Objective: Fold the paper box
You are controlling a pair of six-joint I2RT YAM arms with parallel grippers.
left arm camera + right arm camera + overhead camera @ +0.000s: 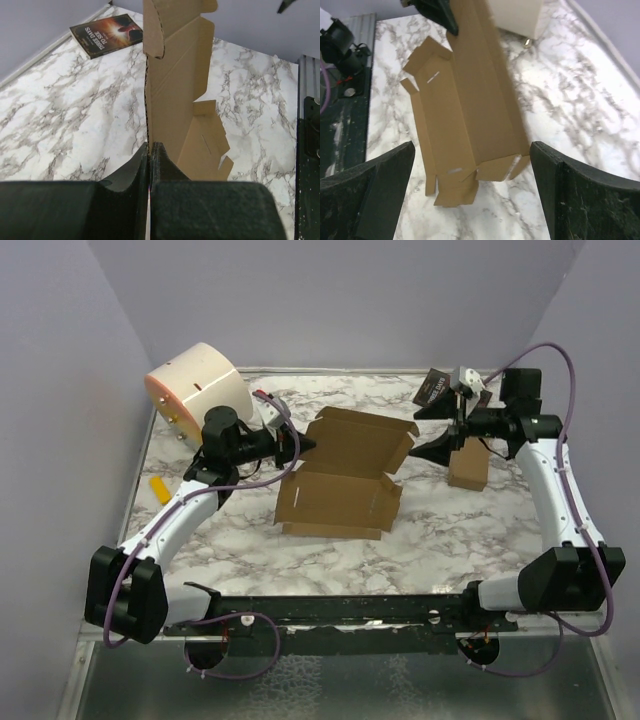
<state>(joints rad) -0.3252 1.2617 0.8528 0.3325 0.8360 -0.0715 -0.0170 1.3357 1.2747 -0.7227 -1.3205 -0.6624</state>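
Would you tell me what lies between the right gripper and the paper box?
Only bare marble tabletop, as the right wrist view shows.

**Two arms out: left pincer (303, 446) clamped, right pincer (418, 432) gaping**

The left arm (185, 508) reaches forward and inward, its fingers (132, 172) pressed together on an edge of the paper box (340, 480). The right arm (560, 490) runs up its own side, wrist bent inward, fingers (375, 190) spread well apart, closed on nothing.

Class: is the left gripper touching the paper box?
Touching. The left wrist view shows the left gripper shut on the edge of the paper box.
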